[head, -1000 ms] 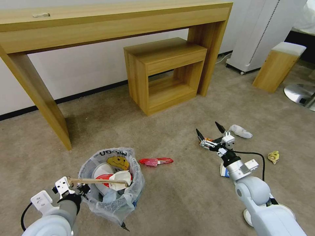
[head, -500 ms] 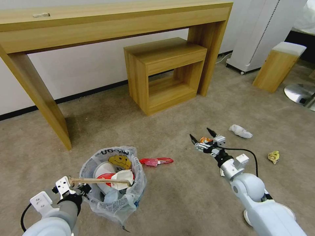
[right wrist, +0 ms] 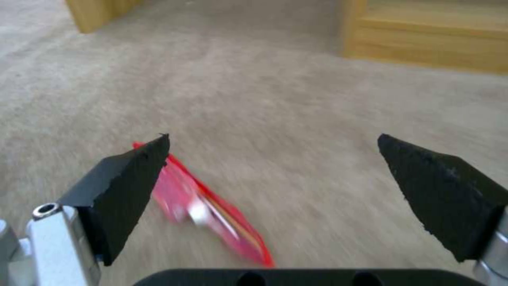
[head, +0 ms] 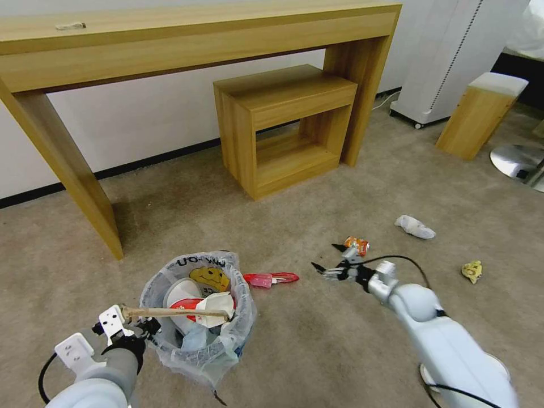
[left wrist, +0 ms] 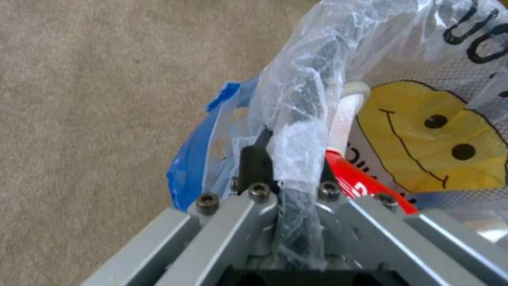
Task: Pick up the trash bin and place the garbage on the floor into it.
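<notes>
beige carpet [head: 317, 340] covers the floor, and a long wooden desk [head: 187, 39] with a small wooden shelf unit [head: 283, 124] under it stands at the wall.

our left gripper [left wrist: 288, 167] is at the lower left of the head view. its fingers [left wrist: 254, 163] are closed on the rim of the bin [head: 195, 311], pinching the plastic bag [left wrist: 312, 99] against the dark edge. inside the bin we see a red-white cup [head: 184, 303], some white paper and a wooden stick [head: 173, 312] that lies across the top.

our right gripper [head: 334, 259] is low over the carpet, between the bin and the orange can [head: 357, 245]. its two black fingers [right wrist: 127, 186] are spread wide and hold nothing. the red wrapper [head: 271, 279] lies on the carpet just beside the bin, and in the right wrist view it is near the one finger, not touching it as far as we can tell.

farther right, a white tissue [head: 415, 226] and a yellow wad [head: 472, 271] lie on the carpet, well apart from the bin.
</notes>
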{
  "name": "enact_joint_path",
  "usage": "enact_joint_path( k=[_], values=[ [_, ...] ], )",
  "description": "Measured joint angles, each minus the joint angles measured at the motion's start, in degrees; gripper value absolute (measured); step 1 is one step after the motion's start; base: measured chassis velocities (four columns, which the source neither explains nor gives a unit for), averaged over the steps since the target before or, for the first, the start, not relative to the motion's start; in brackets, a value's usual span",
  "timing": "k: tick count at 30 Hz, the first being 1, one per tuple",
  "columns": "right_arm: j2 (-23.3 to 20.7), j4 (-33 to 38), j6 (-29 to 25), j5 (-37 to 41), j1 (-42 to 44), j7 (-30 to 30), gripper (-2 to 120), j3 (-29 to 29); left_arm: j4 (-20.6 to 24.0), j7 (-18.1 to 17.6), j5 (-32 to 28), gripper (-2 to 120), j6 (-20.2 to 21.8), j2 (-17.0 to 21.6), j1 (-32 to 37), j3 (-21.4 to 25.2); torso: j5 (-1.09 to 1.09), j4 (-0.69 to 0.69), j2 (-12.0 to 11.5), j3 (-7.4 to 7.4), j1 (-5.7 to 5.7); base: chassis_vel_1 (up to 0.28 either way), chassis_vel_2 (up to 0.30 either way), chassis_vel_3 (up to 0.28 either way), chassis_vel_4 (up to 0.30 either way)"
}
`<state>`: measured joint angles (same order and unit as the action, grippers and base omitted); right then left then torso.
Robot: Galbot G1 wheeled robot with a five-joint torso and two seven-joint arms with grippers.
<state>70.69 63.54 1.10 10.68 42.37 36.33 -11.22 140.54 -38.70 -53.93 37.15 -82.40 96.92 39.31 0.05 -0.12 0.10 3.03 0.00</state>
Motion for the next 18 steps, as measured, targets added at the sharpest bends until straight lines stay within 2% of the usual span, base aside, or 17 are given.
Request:
enact_joint_path(
  k=[5, 7, 8, 10, 13, 18],
  values=[
    [5.0, -9.6, -0.2, -4.2, -7.4, 3.9, 100, 3.9, 0.0, 0.0, 0.0, 1, -0.2, 0.0, -0.6, 0.3, -0.01, 0.01, 0.0, 0.00, 0.00, 0.000, 0.000, 0.000, 0.000],
    [7.4, -15.0, -1.8, -8.1, -10.5, 6.1, 100, 5.4, 0.0, 0.1, -0.1, 1, -0.4, -0.2, -1.0, 0.4, -0.05, -0.02, 0.0, -0.01, 0.00, 0.000, 0.000, 0.000, 0.000],
    [7.4, -15.0, -1.8, -8.1, -10.5, 6.1, 100, 5.4, 0.0, 0.1, -0.1, 1, -0.4, -0.2, -1.0, 0.4, -0.05, -0.02, 0.0, -0.01, 0.00, 0.000, 0.000, 0.000, 0.000],
    [9.8, -21.1, -2.9, -12.8, -12.7, 6.7, 100, 5.8, 0.1, 0.1, 0.0, 1, -0.5, -0.4, -1.1, 0.3, -0.02, -0.02, 0.0, 0.00, 0.00, 0.000, 0.000, 0.000, 0.000],
    [10.9, -23.9, -3.3, -14.7, -13.6, 6.3, 100, 5.7, 0.3, 0.1, 0.0, 1, -0.7, -0.5, -1.0, 0.3, -0.03, -0.02, 0.0, -0.01, 0.00, 0.000, 0.000, 0.000, 0.000],
    [12.5, -29.3, -2.7, -17.8, -15.0, 1.3, 100, 5.4, 1.1, 0.3, 0.2, 1, -1.0, -0.8, -0.6, 0.1, -0.02, -0.03, 0.0, -0.01, 0.00, 0.000, 0.000, 0.000, 0.000]
  ],
)
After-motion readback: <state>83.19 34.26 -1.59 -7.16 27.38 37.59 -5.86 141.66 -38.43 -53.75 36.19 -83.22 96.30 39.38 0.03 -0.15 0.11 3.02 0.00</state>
